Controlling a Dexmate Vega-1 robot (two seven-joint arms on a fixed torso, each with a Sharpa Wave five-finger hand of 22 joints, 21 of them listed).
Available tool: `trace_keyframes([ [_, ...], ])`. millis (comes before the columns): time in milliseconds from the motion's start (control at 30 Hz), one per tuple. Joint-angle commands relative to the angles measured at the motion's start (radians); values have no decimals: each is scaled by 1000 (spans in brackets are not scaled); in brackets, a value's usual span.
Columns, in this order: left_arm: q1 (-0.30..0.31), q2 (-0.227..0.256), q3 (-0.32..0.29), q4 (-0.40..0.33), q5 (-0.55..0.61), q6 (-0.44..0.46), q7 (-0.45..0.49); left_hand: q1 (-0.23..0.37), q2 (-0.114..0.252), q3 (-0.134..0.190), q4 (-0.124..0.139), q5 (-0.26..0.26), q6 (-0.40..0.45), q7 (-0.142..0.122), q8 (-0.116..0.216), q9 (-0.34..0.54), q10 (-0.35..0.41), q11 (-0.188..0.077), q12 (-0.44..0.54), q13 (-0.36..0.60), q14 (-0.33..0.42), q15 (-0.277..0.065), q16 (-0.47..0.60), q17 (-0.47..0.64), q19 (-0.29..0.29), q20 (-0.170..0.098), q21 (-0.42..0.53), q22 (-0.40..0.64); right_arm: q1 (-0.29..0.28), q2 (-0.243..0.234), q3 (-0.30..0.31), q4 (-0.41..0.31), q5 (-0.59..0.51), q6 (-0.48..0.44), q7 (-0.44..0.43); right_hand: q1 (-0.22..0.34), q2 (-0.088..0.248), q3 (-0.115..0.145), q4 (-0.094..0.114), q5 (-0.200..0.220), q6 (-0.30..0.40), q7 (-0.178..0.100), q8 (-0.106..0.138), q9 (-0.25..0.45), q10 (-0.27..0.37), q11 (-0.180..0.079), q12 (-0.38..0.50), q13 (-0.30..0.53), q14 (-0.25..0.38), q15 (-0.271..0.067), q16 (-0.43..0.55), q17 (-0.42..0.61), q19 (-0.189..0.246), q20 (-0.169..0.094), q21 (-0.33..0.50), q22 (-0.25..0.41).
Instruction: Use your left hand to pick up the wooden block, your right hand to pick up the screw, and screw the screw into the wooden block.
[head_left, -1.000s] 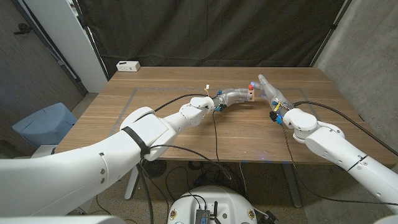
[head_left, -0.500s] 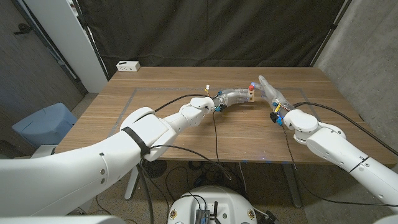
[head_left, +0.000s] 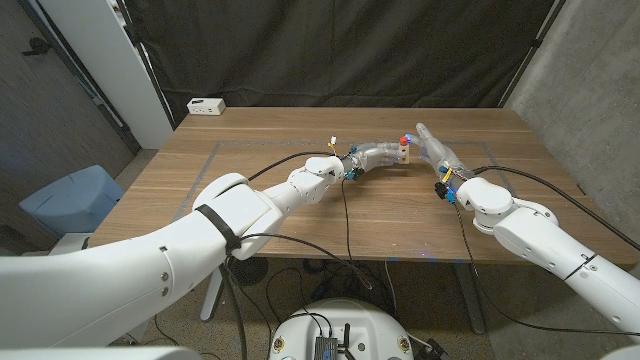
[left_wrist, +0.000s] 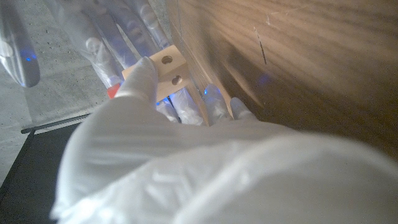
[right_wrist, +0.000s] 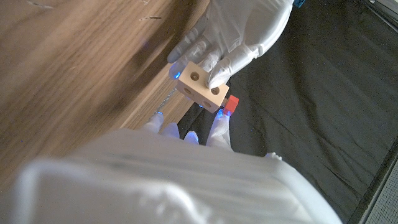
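Note:
Above the far middle of the table, my left hand (head_left: 378, 154) grips the pale wooden block (head_left: 403, 153) by its sides. Two round holes show on the block's face (right_wrist: 203, 83) (left_wrist: 165, 67). The screw's red head (head_left: 404, 138) sits against the block's edge (right_wrist: 230, 102) (left_wrist: 113, 92). My right hand (head_left: 432, 148) reaches in from the right, and a fingertip touches the screw's head beside the block. The screw's shaft is hidden. The left hand (right_wrist: 241, 31) shows facing the right wrist camera.
A small white box (head_left: 206, 105) lies at the table's back left corner. Black cables (head_left: 346, 205) trail across the wooden table (head_left: 260, 160) from both wrists. A blue chair (head_left: 68, 198) stands left of the table, and a dark curtain hangs behind it.
The right forearm has shifted slightly; both hands, the block and the screw stay together in the same spot.

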Motion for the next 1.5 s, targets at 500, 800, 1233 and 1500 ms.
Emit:
trace_keyframes([
  [500, -15, -3, 7, 1, -1, 52, 36, -1, 10, 2, 6, 5, 45, 35, 8, 5, 6, -1, 7, 1, 9, -57, 5, 4, 2, 3, 7, 5, -4, -15, -2, -23, -6, -16, 4, 4, 29, 2, 1, 5, 9, -2, 8, 1, -76, 2, 3, 0, -152, 6, 1, 2, 2, 4, 4, 0],
  [800, -6, 8, 10, -29, -2, 69, 42, -2, 9, 2, 6, 5, 47, 34, 8, 5, 7, -1, 7, 1, 12, -58, 6, 4, 3, 1, 7, 5, -4, -19, -8, -28, -8, -23, 10, 4, 30, 2, 1, 5, 11, -3, 8, 1, -75, 1, 4, 0, -152, 6, 1, 1, 4, 4, 4, 0],
  [1233, 0, 14, 11, -46, -3, 81, 47, -3, 11, 3, 7, 6, 46, 36, 8, 5, 8, -1, 8, 1, 15, -59, 6, 3, 4, 1, 7, 5, 2, -23, -19, -36, -12, -35, 18, 5, 30, 3, 1, 5, 17, -3, 10, 1, -73, 2, 4, 0, -152, 6, 1, 1, 5, 3, 4, 0],
  [1500, 1, 16, 11, -49, -3, 82, 47, -3, 9, 4, 7, 6, 47, 35, 9, 5, 8, -1, 8, 1, 16, -60, 5, 3, 4, -1, 7, 5, 1, -25, -22, -44, -13, -40, 20, 5, 31, 3, 1, 5, 19, -1, 10, 1, -72, 1, 4, 0, -153, 7, 1, 1, 6, 3, 4, 0],
])
